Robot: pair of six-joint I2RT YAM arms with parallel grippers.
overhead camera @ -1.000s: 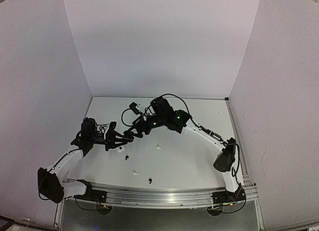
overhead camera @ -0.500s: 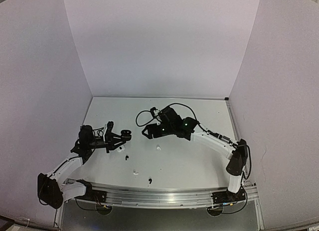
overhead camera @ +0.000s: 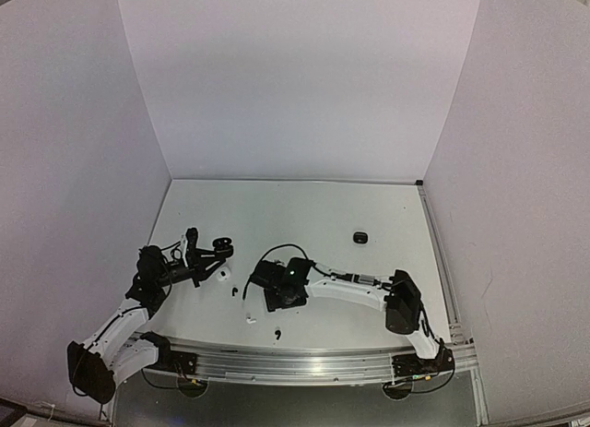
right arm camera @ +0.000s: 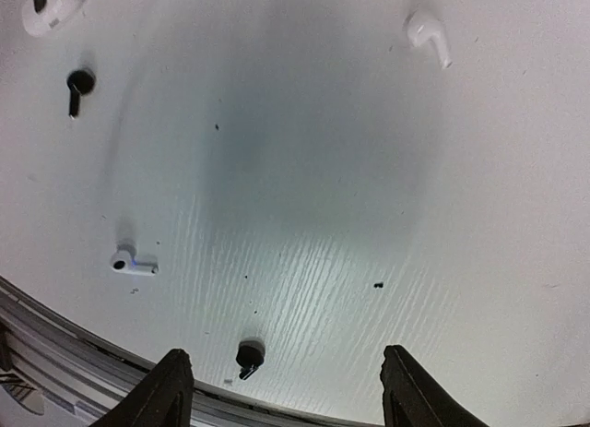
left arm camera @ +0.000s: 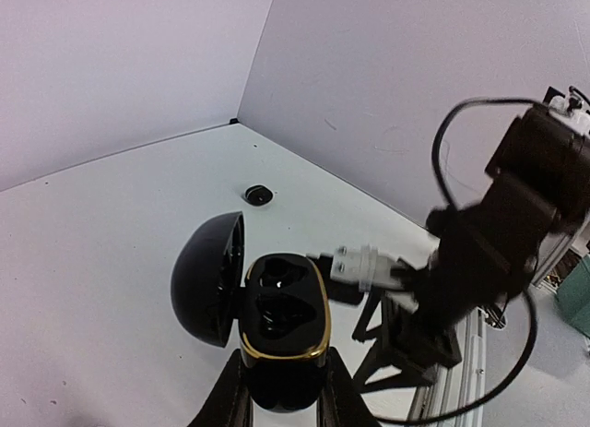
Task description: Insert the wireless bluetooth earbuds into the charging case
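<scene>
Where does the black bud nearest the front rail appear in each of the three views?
Top external: the black bud lies low and near the centre, just before the rail.
Left wrist: not in it.
Right wrist: the bud is at the bottom, left of centre, close to the rail.
Shared landmark: the rail, which also shows at the lower right of the left wrist view.

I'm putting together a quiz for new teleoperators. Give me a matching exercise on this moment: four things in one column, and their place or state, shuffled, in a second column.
Things:
1. gold-rimmed charging case
2. small black case
3. white earbud
4. right tool

Place or state:
A. open, above the table, holding nothing
B. lying alone toward the table's far right
C. lid open, gripped by the left tool
D. loose on the table, top right of the right wrist view

Pairs: 1-C, 2-B, 3-D, 4-A
</scene>
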